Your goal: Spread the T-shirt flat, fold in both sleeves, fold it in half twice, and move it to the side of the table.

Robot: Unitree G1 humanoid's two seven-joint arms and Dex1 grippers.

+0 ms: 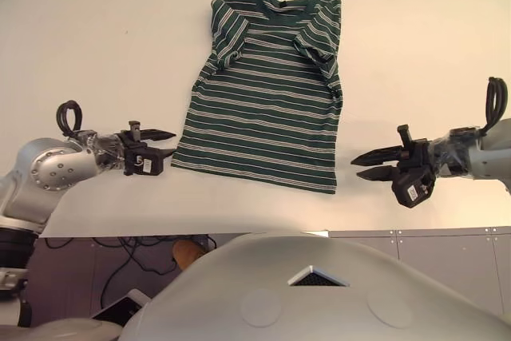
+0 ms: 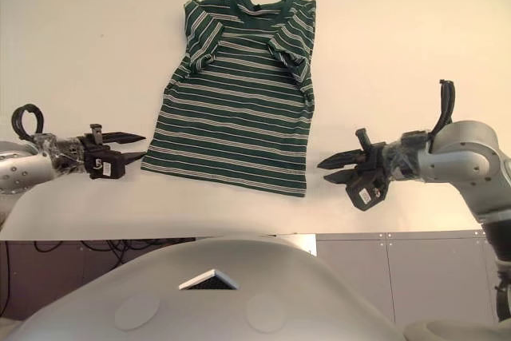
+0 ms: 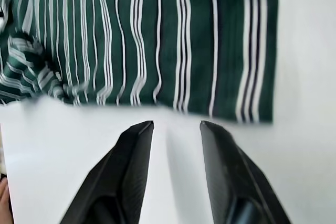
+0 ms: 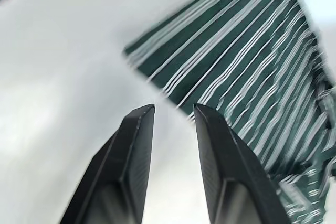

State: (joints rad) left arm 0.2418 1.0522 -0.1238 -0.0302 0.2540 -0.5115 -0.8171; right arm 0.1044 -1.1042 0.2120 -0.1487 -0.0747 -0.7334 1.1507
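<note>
Both arms are hovering low over the table, one on each side of the hem. The shirt is lying flat mid-table, collar toward 12 o'clock and hem toward 6, with both sleeves folded in over the chest, a little bunched. The left gripper is sitting at the shirt's 8 o'clock, just beside the hem corner, fingers spread and empty. The right gripper is sitting at 4 o'clock, near its corner but apart from it, likewise spread and empty. I am weighing these risks. The hem is running askew, so pinching at matched positions could catch one corner and miss the other. Fingertips coming in flat may push the cloth instead of getting under it. Lifting unevenly toward 12 could drag the shirt and spill the loose sleeve folds.
</note>
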